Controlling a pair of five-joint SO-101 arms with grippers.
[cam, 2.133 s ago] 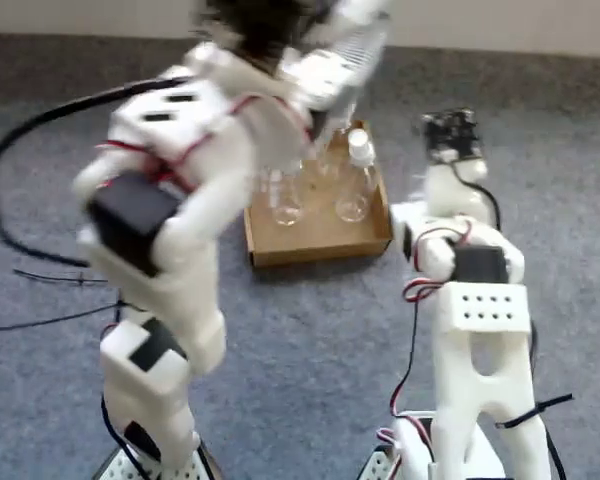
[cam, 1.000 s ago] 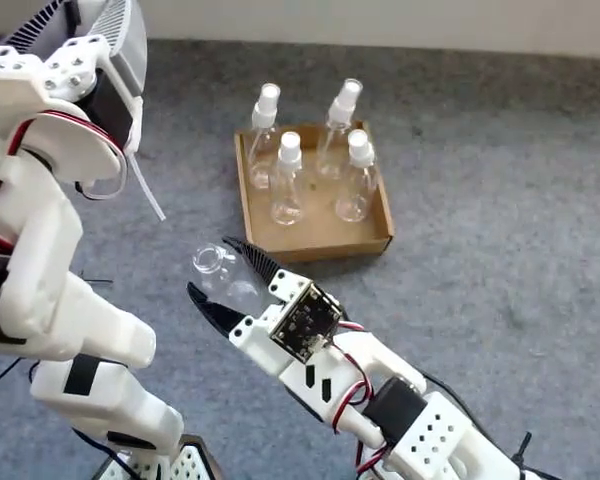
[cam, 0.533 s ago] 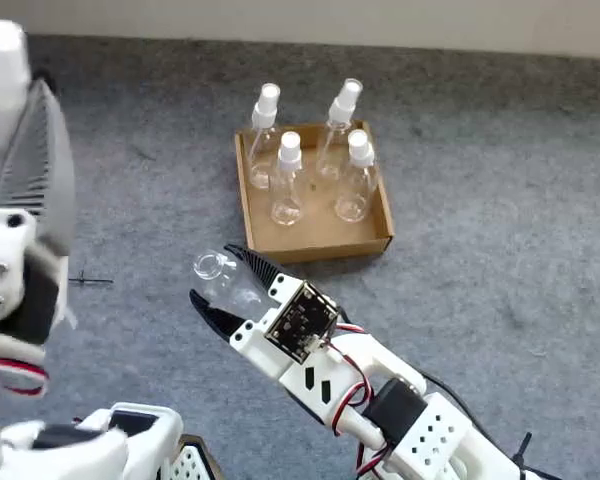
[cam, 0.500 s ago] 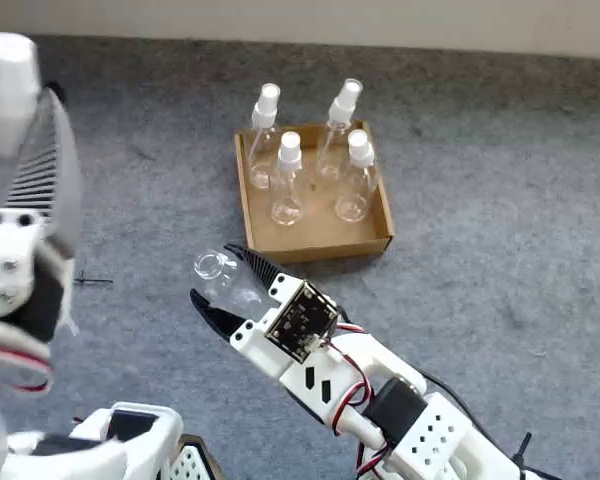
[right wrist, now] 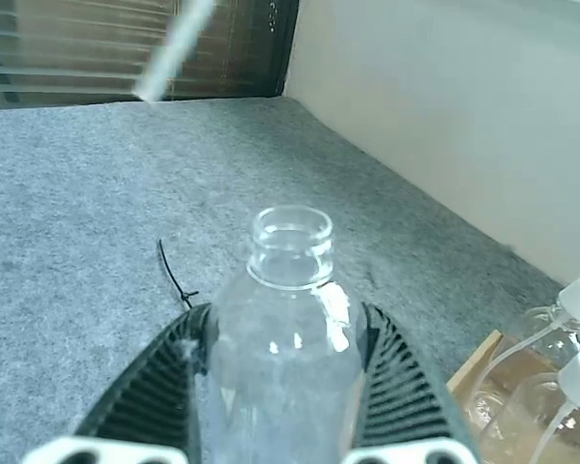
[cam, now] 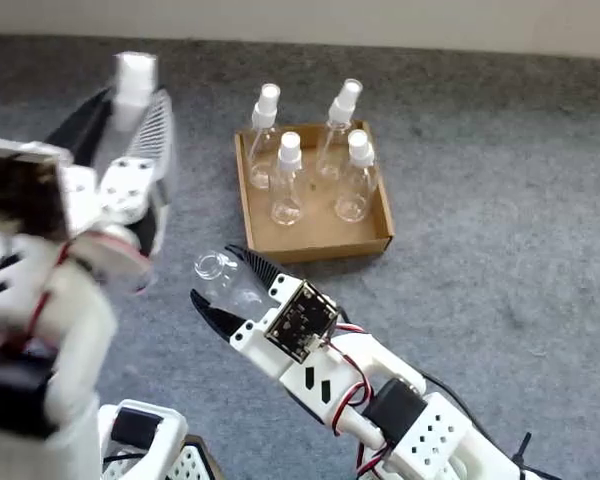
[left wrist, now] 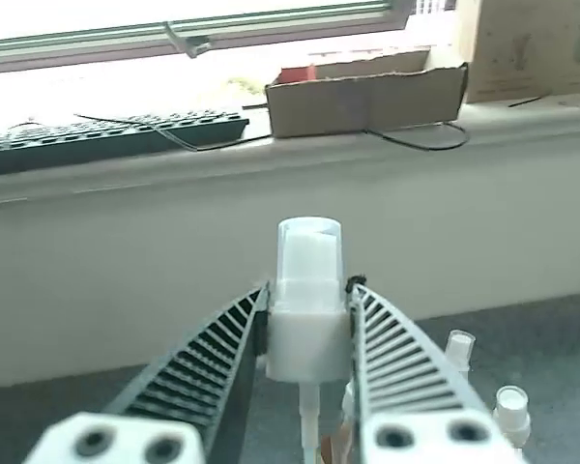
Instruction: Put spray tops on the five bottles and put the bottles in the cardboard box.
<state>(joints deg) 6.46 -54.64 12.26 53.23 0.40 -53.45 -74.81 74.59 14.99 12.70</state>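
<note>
My right gripper [cam: 214, 274] is shut on a clear, uncapped bottle [cam: 230, 285] just in front of the cardboard box [cam: 320, 246]; its open neck [right wrist: 290, 240] juts out beyond the fingers [right wrist: 155, 387]. My left gripper [cam: 130, 115] is raised at the left of the high view and shut on a white spray top [cam: 135, 76]. In the left wrist view the spray top [left wrist: 309, 309] stands clamped between both fingers, with its thin tube hanging below. A pale tube [right wrist: 174, 43] crosses the right wrist view above the bottle. Several capped bottles [cam: 285, 175] stand in the box.
Grey carpet covers the whole work surface. A thin black tie [right wrist: 174, 275] lies on the carpet beside the held bottle. Capped bottles [right wrist: 565, 367] show at the edge of the right wrist view. A pale wall runs along the far side.
My left arm has swung from the middle out to the left, carrying the spray top. The right gripper and its bottle have moved in front of the box.
</note>
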